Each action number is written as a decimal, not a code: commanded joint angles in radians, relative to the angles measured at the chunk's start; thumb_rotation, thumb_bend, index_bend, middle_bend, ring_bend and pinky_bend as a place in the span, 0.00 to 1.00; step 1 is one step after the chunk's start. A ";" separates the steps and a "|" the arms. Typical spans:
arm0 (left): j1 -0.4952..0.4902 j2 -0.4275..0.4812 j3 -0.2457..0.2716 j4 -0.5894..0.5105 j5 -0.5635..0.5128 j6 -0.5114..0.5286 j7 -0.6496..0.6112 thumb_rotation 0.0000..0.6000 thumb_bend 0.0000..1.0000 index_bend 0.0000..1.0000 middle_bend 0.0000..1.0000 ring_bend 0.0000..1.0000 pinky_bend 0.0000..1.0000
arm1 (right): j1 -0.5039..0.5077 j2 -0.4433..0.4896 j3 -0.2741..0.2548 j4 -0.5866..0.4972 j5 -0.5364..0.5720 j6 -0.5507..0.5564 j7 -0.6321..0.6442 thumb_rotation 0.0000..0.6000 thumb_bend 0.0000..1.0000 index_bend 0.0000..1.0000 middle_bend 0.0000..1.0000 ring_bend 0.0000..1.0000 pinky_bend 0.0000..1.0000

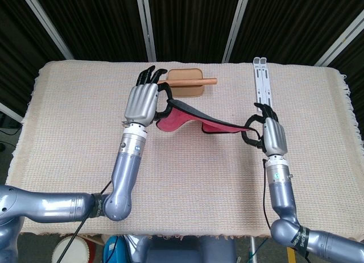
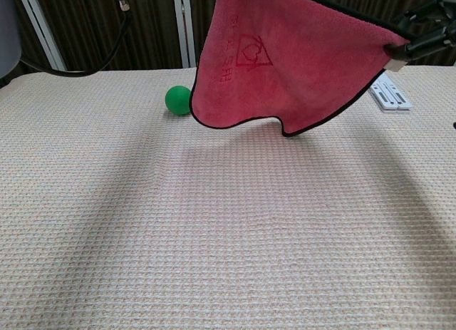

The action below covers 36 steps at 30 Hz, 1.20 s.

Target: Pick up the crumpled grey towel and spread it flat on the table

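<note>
Two corners are pinched: left robot hand (image 1: 145,100) at nine o'clock, right robot hand (image 1: 269,135) at three, towel (image 2: 299,55) sagging between. Keep it taut and lower evenly onto the counter (image 2: 214,237).

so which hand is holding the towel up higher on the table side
The left hand, near the wooden block; it holds its towel corner further back than the right hand.
</note>
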 commanded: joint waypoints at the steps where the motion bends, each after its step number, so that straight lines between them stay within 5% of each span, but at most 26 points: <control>1: 0.009 0.000 0.008 0.034 0.016 -0.027 -0.039 1.00 0.61 0.70 0.14 0.00 0.00 | 0.043 -0.022 0.038 0.029 0.033 0.007 -0.030 1.00 0.55 0.74 0.16 0.00 0.06; 8: -0.009 -0.031 0.001 0.134 0.043 -0.060 -0.099 1.00 0.61 0.70 0.14 0.00 0.00 | 0.127 -0.044 0.111 0.093 0.086 0.011 -0.073 1.00 0.55 0.74 0.16 0.00 0.06; 21: -0.052 -0.089 -0.030 0.310 0.047 -0.120 -0.174 1.00 0.61 0.70 0.14 0.00 0.00 | 0.227 -0.066 0.158 0.215 0.132 -0.022 -0.106 1.00 0.55 0.74 0.16 0.00 0.06; 26: -0.023 -0.107 0.006 0.321 0.085 -0.120 -0.225 1.00 0.61 0.70 0.14 0.00 0.00 | 0.211 -0.062 0.121 0.211 0.115 -0.020 -0.095 1.00 0.55 0.74 0.16 0.00 0.06; 36: 0.155 -0.060 0.150 0.099 0.183 -0.077 -0.321 1.00 0.61 0.70 0.14 0.00 0.00 | 0.092 -0.043 -0.026 0.079 0.035 0.041 -0.061 1.00 0.55 0.74 0.16 0.00 0.06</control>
